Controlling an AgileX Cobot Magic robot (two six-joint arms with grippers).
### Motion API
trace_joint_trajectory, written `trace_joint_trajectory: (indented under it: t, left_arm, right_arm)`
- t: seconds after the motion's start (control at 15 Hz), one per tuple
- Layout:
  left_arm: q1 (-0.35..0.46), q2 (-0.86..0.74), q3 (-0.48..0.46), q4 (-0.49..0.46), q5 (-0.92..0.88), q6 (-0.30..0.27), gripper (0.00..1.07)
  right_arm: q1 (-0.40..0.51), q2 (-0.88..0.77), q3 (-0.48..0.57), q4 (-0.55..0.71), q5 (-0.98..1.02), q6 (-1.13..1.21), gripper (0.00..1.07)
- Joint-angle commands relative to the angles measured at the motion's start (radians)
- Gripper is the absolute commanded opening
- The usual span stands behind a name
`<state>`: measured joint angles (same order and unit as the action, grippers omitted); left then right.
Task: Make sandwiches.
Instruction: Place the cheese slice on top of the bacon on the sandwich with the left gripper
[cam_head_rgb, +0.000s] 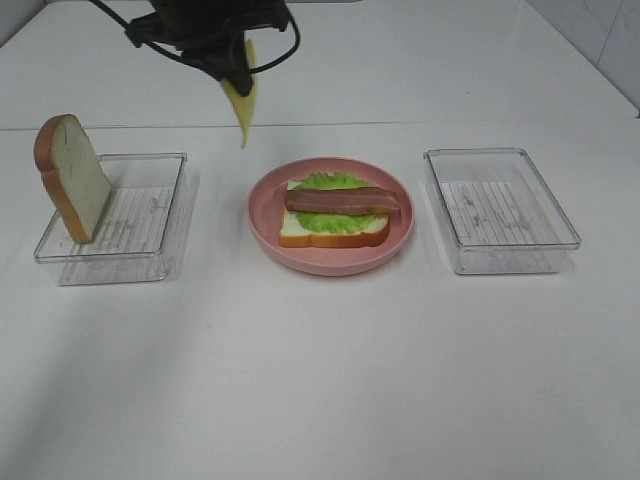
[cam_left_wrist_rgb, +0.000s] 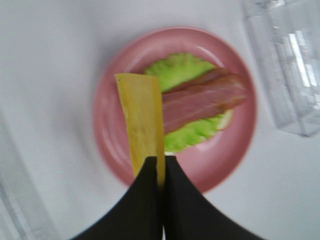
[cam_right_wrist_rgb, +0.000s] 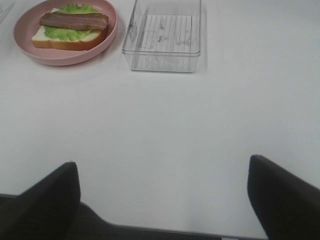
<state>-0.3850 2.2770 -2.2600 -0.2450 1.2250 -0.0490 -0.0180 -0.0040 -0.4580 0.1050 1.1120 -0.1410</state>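
Observation:
On the pink plate lies a bread slice with green lettuce and a bacon strip on top; the stack also shows in the right wrist view. My left gripper is shut on a thin yellow cheese slice and holds it hanging in the air behind and left of the plate. In the left wrist view the cheese hangs over the plate. A second bread slice leans upright in the left clear tray. My right gripper is open and empty, high over the table.
An empty clear tray stands right of the plate and also shows in the right wrist view. The white table stretches toward the front edge.

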Motion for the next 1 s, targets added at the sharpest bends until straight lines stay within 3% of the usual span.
trace_joint_trajectory:
  t: [0.07, 0.2, 0.33, 0.67, 1.0]
  left_arm:
    - [-0.028, 0.024, -0.001, -0.195, 0.042, 0.096, 0.0]
    - [-0.042, 0.09, -0.001, -0.363, -0.036, 0.177, 0.0]
    - [-0.053, 0.128, -0.001, -0.422, -0.06, 0.2, 0.0]
    - [-0.117, 0.206, -0.001, -0.475, -0.203, 0.258, 0.0]
    - [-0.124, 0.239, -0.001, -0.48, -0.245, 0.268, 0.0]
  right_arm:
    - [-0.005, -0.029, 0.002, 0.0, -0.006, -0.006, 0.88]
    - [-0.005, -0.029, 0.002, 0.0, -0.006, -0.006, 0.88]
    - [-0.005, -0.029, 0.002, 0.0, -0.006, -0.006, 0.88]
    - [-0.005, -0.029, 0.002, 0.0, -0.006, -0.006, 0.88]
    - [-0.005, -0.029, 0.002, 0.001, -0.006, -0.006, 0.88]
